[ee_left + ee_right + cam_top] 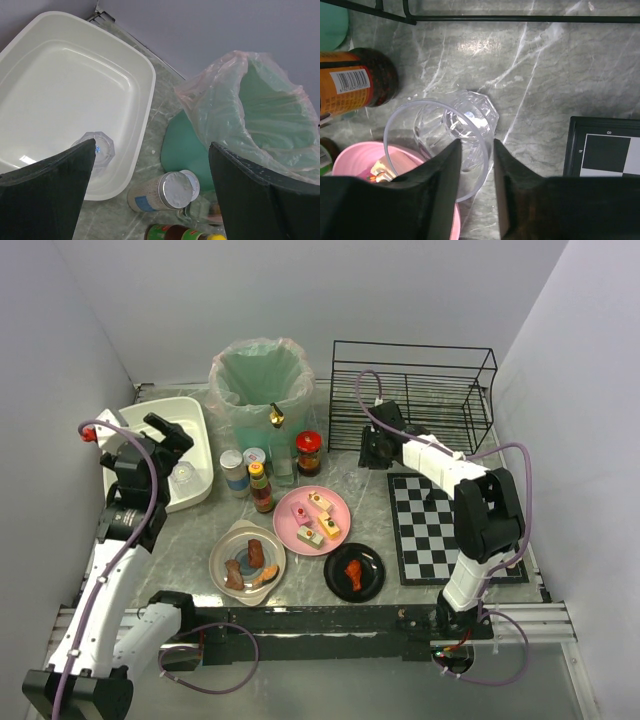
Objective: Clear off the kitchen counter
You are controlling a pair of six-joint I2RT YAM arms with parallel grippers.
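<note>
The kitchen counter (375,515) is grey marble with white veins. On it, between an orange-labelled jar (355,80) and the checkered mat (605,150), stands a clear faceted glass (435,125). My right gripper (475,150) straddles its right wall, one finger inside the rim and one outside, with a gap still showing. In the top view this gripper (375,452) hangs low in front of the wire rack and just right of the glass. My left gripper (152,150) is open and holds nothing, above the right edge of the white tub (75,85).
A second clear glass (95,150) lies in the tub. A green-bagged bin (262,380), spice cans (234,472), sauce bottle (261,487), pink plate (311,519), sausage bowl (247,562) and black plate (354,571) crowd the middle. The wire rack (415,390) stands at the back right.
</note>
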